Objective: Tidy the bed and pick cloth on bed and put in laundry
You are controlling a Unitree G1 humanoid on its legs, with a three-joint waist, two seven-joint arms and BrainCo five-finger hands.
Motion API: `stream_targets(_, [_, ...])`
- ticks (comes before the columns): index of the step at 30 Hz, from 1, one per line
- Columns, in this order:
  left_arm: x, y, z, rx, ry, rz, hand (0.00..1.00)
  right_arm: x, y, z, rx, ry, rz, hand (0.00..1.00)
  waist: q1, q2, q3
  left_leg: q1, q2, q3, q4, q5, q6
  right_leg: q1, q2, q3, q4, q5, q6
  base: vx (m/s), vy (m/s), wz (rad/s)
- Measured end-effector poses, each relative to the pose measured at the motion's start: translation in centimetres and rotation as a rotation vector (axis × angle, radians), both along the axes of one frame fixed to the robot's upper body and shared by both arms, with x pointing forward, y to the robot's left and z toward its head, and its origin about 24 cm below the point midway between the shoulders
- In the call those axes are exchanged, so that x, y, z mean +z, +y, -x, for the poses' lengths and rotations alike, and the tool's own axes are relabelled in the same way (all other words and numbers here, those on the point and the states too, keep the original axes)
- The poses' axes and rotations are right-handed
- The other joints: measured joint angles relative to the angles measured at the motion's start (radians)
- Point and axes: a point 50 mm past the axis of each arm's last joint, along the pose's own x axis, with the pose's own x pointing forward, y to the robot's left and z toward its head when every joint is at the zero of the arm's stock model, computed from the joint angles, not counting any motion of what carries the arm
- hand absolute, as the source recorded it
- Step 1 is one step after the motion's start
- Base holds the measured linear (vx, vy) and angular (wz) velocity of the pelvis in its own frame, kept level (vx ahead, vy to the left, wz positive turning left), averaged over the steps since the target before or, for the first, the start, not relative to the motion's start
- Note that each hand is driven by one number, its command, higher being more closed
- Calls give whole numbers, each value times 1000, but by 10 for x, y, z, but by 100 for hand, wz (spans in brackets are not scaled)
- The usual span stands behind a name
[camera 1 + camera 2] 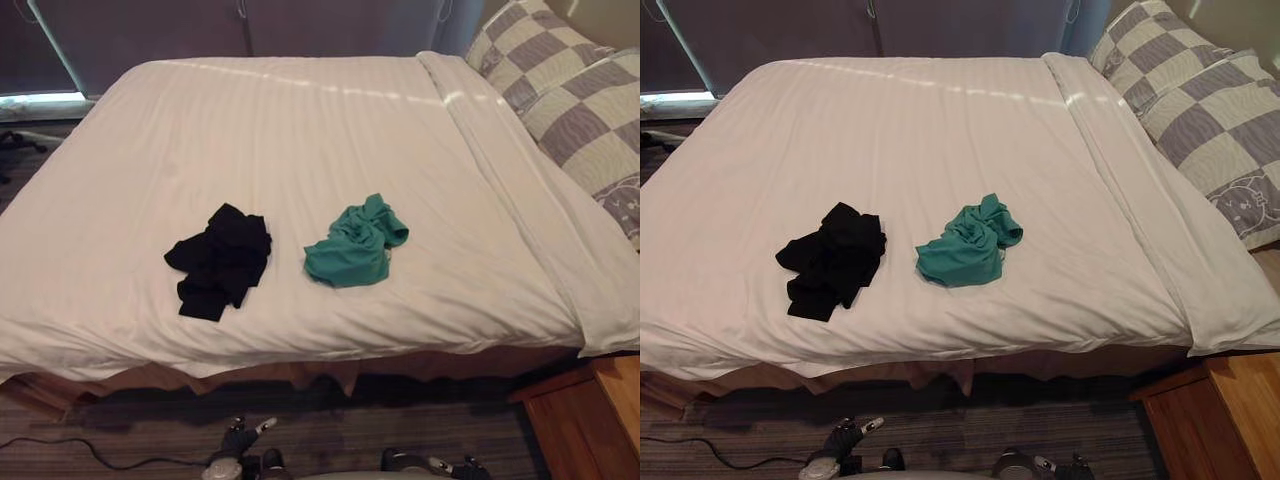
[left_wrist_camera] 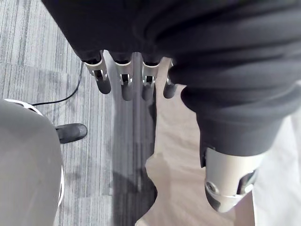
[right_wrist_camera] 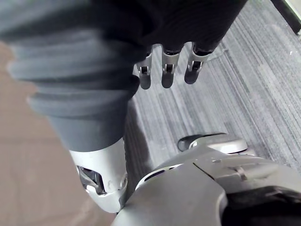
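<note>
Bed (image 1: pixel 300 130) holds black cloth (image 1: pixel 220 260), green cloth (image 1: pixel 355 245). Left hand (image 2: pixel 124 82), right hand (image 3: pixel 167 70) hang over carpet (image 2: pixel 28 56), fingers (image 2: pixel 101 80) straight, empty.

I see the left robot hand (image 2: pixel 124 77) and right robot hand (image 3: pixel 168 70) alike: dark ribbed cover (image 2: pixel 225 70), silver dark-tipped fingers (image 2: pixel 101 77) in a row, stout silver thumb (image 2: pixel 230 183).

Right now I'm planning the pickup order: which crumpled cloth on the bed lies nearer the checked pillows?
The teal cloth: it lies to the robot's right of the black cloth, on the side toward the checked pillows.
</note>
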Motion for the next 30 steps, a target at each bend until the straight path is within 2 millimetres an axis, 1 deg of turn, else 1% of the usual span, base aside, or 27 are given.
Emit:
stream_targets(4, [-2,1,4,48,14,12,0,0,-2,2,-20,1,-3,0,-2,9,-12,2,0,4,-1,0,0,5,0,1,-9,3,2,8,3,0])
stream_targets(6, [-2,3,7,93,14,19,0,0,-4,6,-84,-1,-12,0,-1,12,-14,2,0,6,-1,0,-1,6,0,1,-11,3,2,16,6,0])
stream_targets(7, [-2,3,7,93,14,19,0,0,-4,6,-84,-1,-12,0,-1,12,-14,2,0,6,-1,0,-1,6,0,1,-11,3,2,0,0,0])
stream_targets(8, [-2,12,13,194,17,26,0,-2,-9,15,-199,6,-24,0,0,14,-16,2,0,9,-2,-1,-1,10,1,3,-21,8,2,0,0,0])
stream_targets(9, [-2,16,15,240,16,27,0,-2,-11,18,-247,4,-26,0,0,15,-16,2,0,10,-2,-1,-1,16,2,4,-24,11,2,39,14,-4])
stream_targets(11, [-2,33,26,420,18,17,0,-1,-22,29,-406,1,-22,0,0,16,-16,4,0,13,-3,-1,-1,21,2,6,-29,16,1,8,7,-2])
stream_targets(12, [0,50,38,568,15,2,0,1,-32,39,-536,-5,-4,0,1,15,-16,7,0,16,-8,-1,-1,23,2,9,-30,17,0,-11,11,-3])
stream_targets(13, [1,56,43,615,15,-10,0,2,-36,42,-575,-8,3,0,1,14,-16,7,0,17,-9,-1,-1,24,2,11,-30,17,0,-23,11,-7])
stream_targets(15, [7,83,64,809,1,-45,0,8,-58,56,-749,-27,53,0,0,15,-24,5,2,34,-10,-13,0,24,2,16,-33,14,-3,-44,5,-11])
stream_targets(16, [8,88,68,851,-6,-53,0,11,-64,59,-781,-36,67,0,0,16,-29,5,2,36,-10,-16,2,23,2,18,-36,14,-3,-25,13,-10])
stream_targets(17, [13,103,80,944,-18,-83,0,18,-81,62,-832,-73,116,0,0,17,-45,4,1,40,-10,-22,-3,23,2,20,-42,16,-3,13,21,-6])
stream_targets(18, [19,117,87,1026,-50,-106,0,27,-97,63,-871,-107,167,0,-2,17,-58,4,1,41,-10,-24,-4,23,2,20,-42,16,-3,19,21,-4])
stream_targets(19, [23,125,88,1053,-74,-121,0,32,-105,63,-885,-129,195,0,-3,16,-64,4,1,41,-10,-24,-4,23,2,20,-43,16,-3,0,0,0])
stream_targets(20, [35,143,86,1079,-135,-168,0,47,-127,57,-895,-189,272,0,-4,14,-75,2,2,41,-10,-24,-4,22,2,20,-43,16,-3,0,0,0])
stream_targets(21, [40,151,83,1085,-164,-192,0,55,-136,53,-890,-218,310,0,-4,14,-78,2,2,41,-10,-24,-4,22,2,20,-43,16,-3,0,0,0])
stream_targets(22, [53,166,76,1078,-225,-251,0,73,-154,44,-879,-286,392,0,-5,14,-86,1,2,41,-10,-24,-4,20,2,20,-43,16,-3,0,0,0])
stream_targets(24, [81,191,61,1049,-345,-365,0,110,-182,23,-840,-417,536,0,-7,12,-102,-1,1,41,-10,-24,-4,18,2,21,-43,16,-3,0,0,0])
stream_targets(25, [103,206,49,1024,-432,-437,0,133,-195,10,-806,-484,625,0,-7,11,-109,-1,2,40,-9,-24,-4,18,3,21,-42,15,-4,0,0,0])
stream_targets(26, [122,217,38,993,-505,-496,0,150,-204,-1,-769,-527,691,0,-6,9,-112,-1,2,39,-9,-23,-5,18,3,21,-41,15,-4,0,0,0])
stream_targets(27, [149,231,25,962,-605,-582,0,171,-213,-16,-696,-563,782,0,-5,7,-116,-3,2,38,-9,-20,-4,17,3,21,-41,15,-4,0,0,0])
stream_targets(28, [165,237,18,944,-663,-627,0,183,-216,-26,-653,-582,827,0,-4,5,-119,-4,1,38,-9,-18,-3,15,3,21,-41,15,-4,0,0,0])
stream_targets(29, [189,244,8,911,-750,-694,0,198,-217,-40,-585,-611,888,0,-4,3,-123,-8,1,38,-9,-18,-3,11,3,22,-39,15,-4,0,0,0])
stream_targets(30, [217,246,-8,864,-862,-751,0,215,-216,-55,-496,-651,950,0,-2,2,-126,-13,-1,37,-8,-17,-2,6,2,22,-38,15,-4,0,0,0])
